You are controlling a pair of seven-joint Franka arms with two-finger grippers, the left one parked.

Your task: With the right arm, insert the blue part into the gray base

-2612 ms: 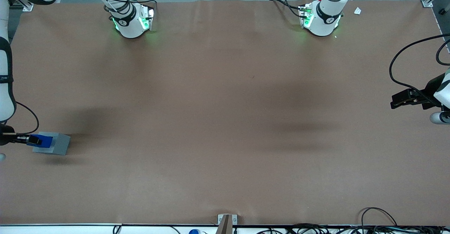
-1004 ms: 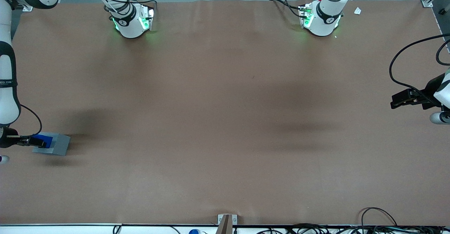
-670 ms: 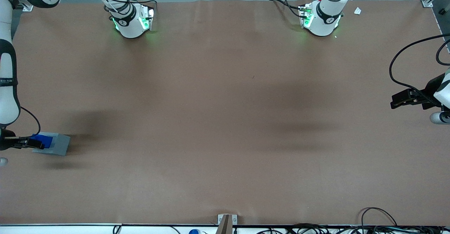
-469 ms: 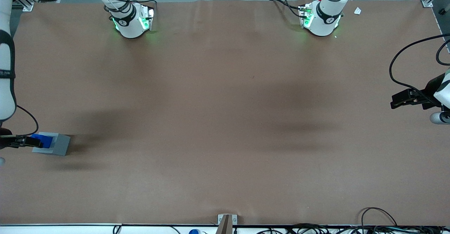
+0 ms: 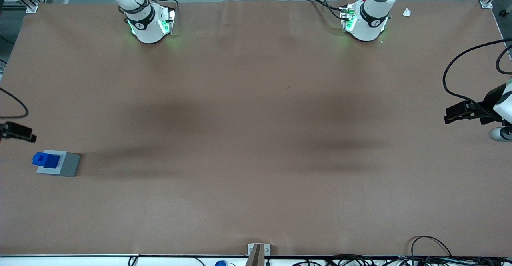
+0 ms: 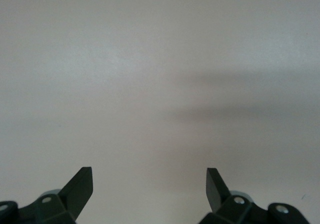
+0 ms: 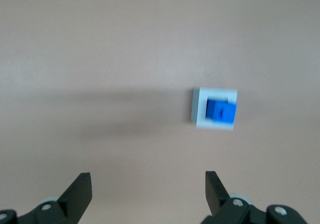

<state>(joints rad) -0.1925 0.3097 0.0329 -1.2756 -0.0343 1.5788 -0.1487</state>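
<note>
The gray base (image 5: 58, 163) is taken as the landmark; it is seated flat on the brown table cover (image 5: 256, 138) at the working arm's end of the table, well apart from both arm pedestals. The blue part (image 5: 45, 159) is seen standing in the square recess of the gray base, its upper portion projecting above the base's top face; in the right wrist view the blue part (image 7: 220, 110) is framed on three sides by the pale rim of the gray base (image 7: 214, 108). The gripper (image 5: 18, 132) is found farther from the front camera than the gray base, raised clear of it and not touching it. Its fingers (image 7: 78, 194) are spread wide apart, and nothing is held between them.
</note>
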